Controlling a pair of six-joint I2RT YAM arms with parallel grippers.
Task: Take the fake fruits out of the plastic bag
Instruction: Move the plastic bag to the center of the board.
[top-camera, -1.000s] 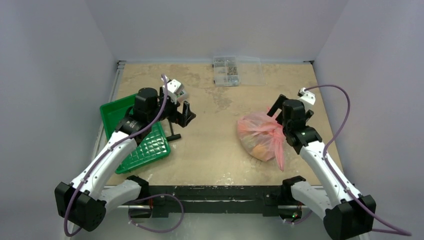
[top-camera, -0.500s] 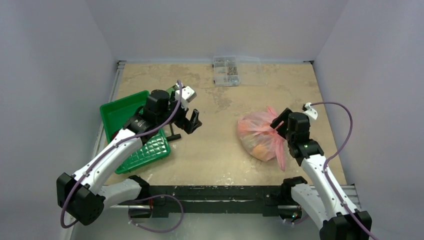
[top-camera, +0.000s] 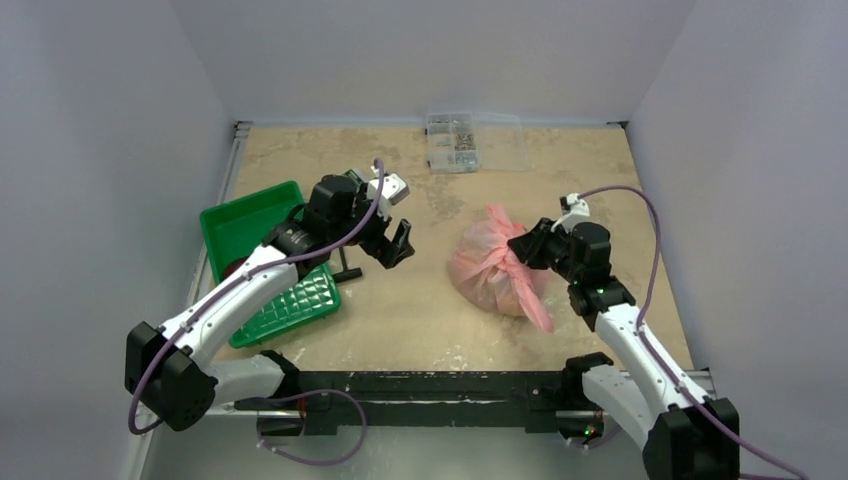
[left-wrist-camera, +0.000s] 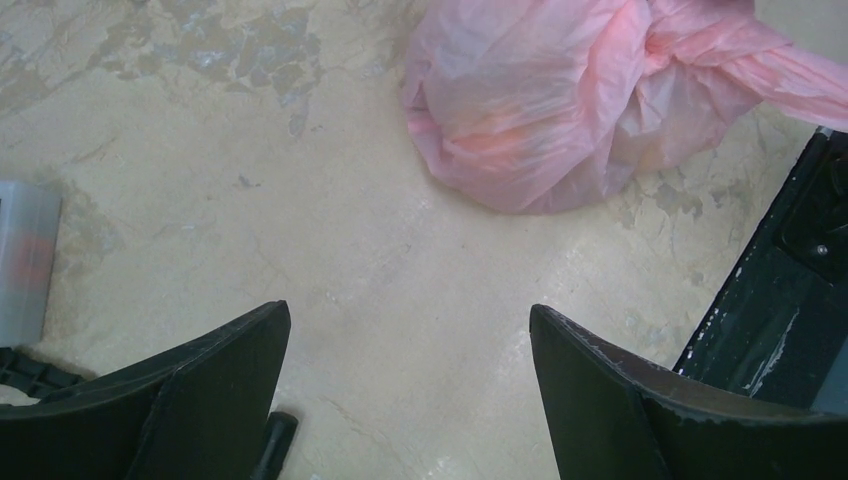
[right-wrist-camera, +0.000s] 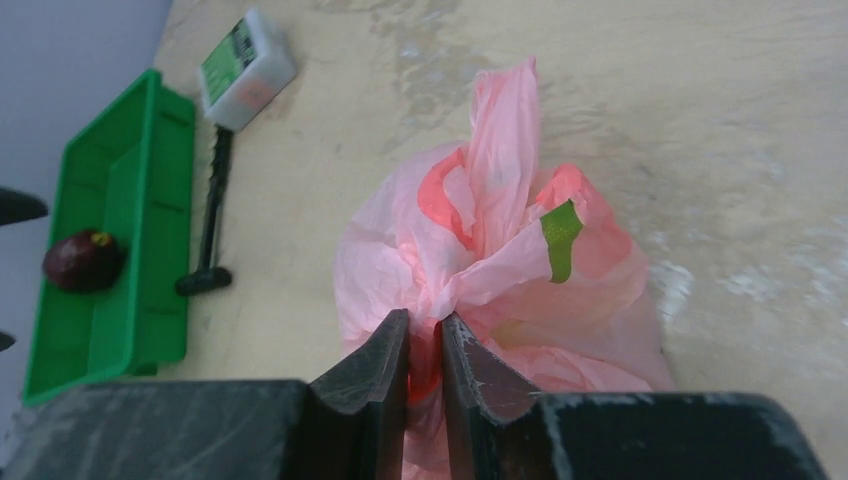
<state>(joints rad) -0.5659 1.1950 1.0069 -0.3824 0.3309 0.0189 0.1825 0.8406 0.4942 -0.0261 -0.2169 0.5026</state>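
Observation:
The pink plastic bag (top-camera: 490, 270) lies right of the table's middle, its top bunched into a twisted neck. My right gripper (right-wrist-camera: 425, 325) is shut on that neck, and its place from above is at the bag's right side (top-camera: 517, 245). Inside the bag (right-wrist-camera: 500, 280), the fake fruits show only as a lime green patch (right-wrist-camera: 560, 238) and a yellowish glow. One dark red fruit (right-wrist-camera: 85, 260) lies in the green tray (right-wrist-camera: 150, 230). My left gripper (left-wrist-camera: 410, 320) is open and empty over bare table, left of the bag (left-wrist-camera: 540, 110), also seen from above (top-camera: 397, 250).
The green tray (top-camera: 250, 225) sits at the left under my left arm. A small green-labelled box (right-wrist-camera: 245, 65) and a black hammer-like tool (right-wrist-camera: 210, 215) lie beside it. A clear parts box (top-camera: 455, 130) stands at the back edge.
My right gripper closed on the bag's neck and swung left, pulling the bag left and bunching it up. My left arm, still open, moved right toward the bag.

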